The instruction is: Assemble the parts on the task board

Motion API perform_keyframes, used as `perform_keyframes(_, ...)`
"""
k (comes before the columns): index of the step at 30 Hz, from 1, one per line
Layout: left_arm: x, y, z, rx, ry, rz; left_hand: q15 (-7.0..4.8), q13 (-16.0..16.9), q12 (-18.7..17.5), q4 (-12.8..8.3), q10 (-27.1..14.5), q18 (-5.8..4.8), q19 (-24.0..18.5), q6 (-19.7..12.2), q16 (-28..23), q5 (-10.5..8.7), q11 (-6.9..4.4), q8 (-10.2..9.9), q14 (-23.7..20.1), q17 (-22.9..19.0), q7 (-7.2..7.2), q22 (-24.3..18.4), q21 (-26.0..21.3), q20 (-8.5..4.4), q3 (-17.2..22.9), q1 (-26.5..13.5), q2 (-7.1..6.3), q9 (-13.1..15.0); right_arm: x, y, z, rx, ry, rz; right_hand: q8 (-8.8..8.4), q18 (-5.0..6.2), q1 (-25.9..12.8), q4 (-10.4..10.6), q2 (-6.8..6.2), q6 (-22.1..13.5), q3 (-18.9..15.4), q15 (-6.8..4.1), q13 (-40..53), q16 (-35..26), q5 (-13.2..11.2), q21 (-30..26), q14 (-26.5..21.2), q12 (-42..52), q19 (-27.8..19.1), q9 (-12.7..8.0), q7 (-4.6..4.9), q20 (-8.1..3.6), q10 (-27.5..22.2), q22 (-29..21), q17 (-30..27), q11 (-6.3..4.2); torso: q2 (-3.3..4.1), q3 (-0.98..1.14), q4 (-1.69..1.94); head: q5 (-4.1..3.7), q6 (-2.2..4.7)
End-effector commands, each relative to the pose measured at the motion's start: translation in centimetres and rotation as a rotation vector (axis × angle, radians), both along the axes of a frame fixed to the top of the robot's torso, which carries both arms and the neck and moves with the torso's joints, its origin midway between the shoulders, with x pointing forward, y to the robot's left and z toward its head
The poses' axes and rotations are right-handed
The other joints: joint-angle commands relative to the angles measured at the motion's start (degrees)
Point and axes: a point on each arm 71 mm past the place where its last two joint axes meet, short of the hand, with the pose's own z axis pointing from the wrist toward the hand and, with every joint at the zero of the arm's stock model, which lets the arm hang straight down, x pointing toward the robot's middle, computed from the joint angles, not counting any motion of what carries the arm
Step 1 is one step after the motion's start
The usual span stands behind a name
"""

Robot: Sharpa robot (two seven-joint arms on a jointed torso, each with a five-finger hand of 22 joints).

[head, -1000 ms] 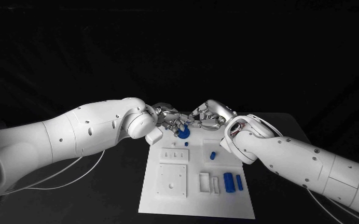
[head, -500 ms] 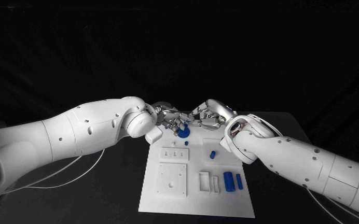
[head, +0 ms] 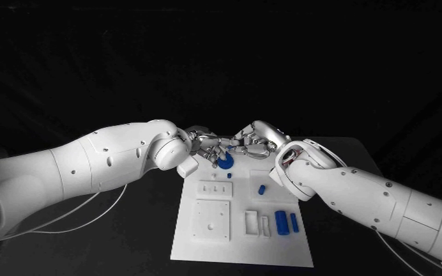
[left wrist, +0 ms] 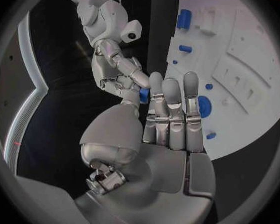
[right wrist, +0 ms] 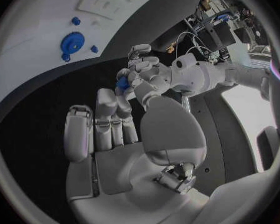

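Observation:
The white task board (head: 241, 250) lies in the middle of the table. My left hand (head: 206, 145) and right hand (head: 250, 143) meet fingertip to fingertip just above its far end. A small blue part (left wrist: 144, 94) (right wrist: 122, 83) sits between their fingertips, and fingers of both hands touch it. The left hand (left wrist: 168, 119) has its fingers bent, and so does the right hand (right wrist: 109, 122). A blue gear (left wrist: 204, 106) (right wrist: 72, 42) sits on the board below the hands, with small blue pegs (right wrist: 75, 21) beside it.
Nearer me on the board lie two blue cylinders (head: 281, 220) (head: 294, 223), a small blue piece (head: 262, 191) and a tiny peg (head: 228, 176). White blocks (head: 212, 220) (head: 251, 223) and a slotted plate (head: 216, 190) stand there too. Black table surrounds the board.
Both hands have stayed in place over the board's far end. The parts on the board have not moved.

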Motion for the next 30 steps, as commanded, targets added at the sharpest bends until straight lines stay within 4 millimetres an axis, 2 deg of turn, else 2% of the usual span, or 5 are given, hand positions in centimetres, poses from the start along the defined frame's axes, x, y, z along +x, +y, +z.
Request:
perform_keyframes(1,0.06,-0.07,0.31,-0.022,-0.013,-0.011,0.02,0.3,0.4,0.1,1.7,-0.54,0.6,0.0,0.3,0.54,0.01,-0.1,-0.5,0.2,-0.39,0.6,-0.4,0.04,0.1,-1.0,0.05,5.7,0.00,-0.35,-0.43,-0.017,0.007,-0.005,0.39,-0.20,0.2,-0.2,0.53,1.4,0.2,-0.44,0.1,-0.3,0.3,0.3,0.1,0.2,4.9,7.5,-1.16,-0.40,0.4,13.4,0.0,-0.10,0.00,0.04,-0.06,0.12,-0.05)
perform_keyframes(13,0.10,0.25,0.14,-0.027,-0.009,0.012,0.01,0.5,0.4,-0.1,1.6,-0.49,0.9,0.0,0.3,3.44,0.01,-0.8,-0.4,0.0,-0.42,1.7,-1.3,0.05,0.3,-1.8,-0.44,7.7,-0.08,-0.49,-0.60,-0.022,0.015,-0.004,0.38,-0.22,0.1,-0.3,0.51,1.5,0.2,-0.46,0.1,-0.2,0.4,0.4,0.1,0.1,5.0,7.6,-1.17,-0.42,0.4,13.4,0.0,-0.12,-0.01,0.02,-0.04,-0.06,-0.23)
perform_keyframes(18,0.06,0.33,0.12,-0.032,-0.004,0.007,-0.03,0.5,0.3,-1.0,1.6,-0.55,1.0,-0.1,0.4,5.84,-0.06,-0.8,-0.5,0.0,-0.56,2.1,-1.7,0.00,0.7,-1.2,-0.29,8.1,-0.04,-0.63,-0.74,-0.029,0.022,-0.005,0.38,-0.22,0.1,-0.3,0.51,1.5,0.2,-0.46,0.1,-0.2,0.4,0.4,0.1,0.1,5.0,7.6,-1.17,-0.42,0.4,13.4,0.0,-0.12,-0.01,0.00,-0.03,-0.15,-0.30)
perform_keyframes(28,0.02,0.46,0.07,-0.031,0.004,-0.007,0.02,0.4,0.1,-2.2,1.4,-0.58,1.2,-0.2,0.3,6.35,0.01,-1.2,-0.6,-0.1,-0.45,2.7,-2.4,0.04,1.1,-0.7,-0.06,7.3,-0.12,-0.67,-0.81,-0.031,0.024,-0.003,0.37,-0.20,0.1,-0.5,0.59,1.4,0.1,-0.45,0.1,-0.3,0.4,0.3,0.1,0.0,4.9,7.6,-1.14,-0.41,0.4,13.4,0.0,-0.11,-0.02,0.00,0.00,-0.18,-0.40)
perform_keyframes(30,-0.01,0.43,0.05,-0.028,0.006,-0.014,0.07,0.3,0.0,-2.7,1.4,-0.58,1.2,-0.4,0.2,6.40,0.07,-1.2,-0.7,-0.2,-0.37,3.1,-3.0,0.09,1.1,-0.4,0.16,6.0,-0.17,-0.61,-0.79,-0.028,0.024,0.000,0.37,-0.20,0.1,-0.5,0.59,1.4,0.1,-0.45,0.1,-0.3,0.4,0.3,0.1,0.0,4.9,7.6,-1.14,-0.41,0.4,13.4,0.0,-0.11,0.01,0.03,0.02,-0.12,-0.45)
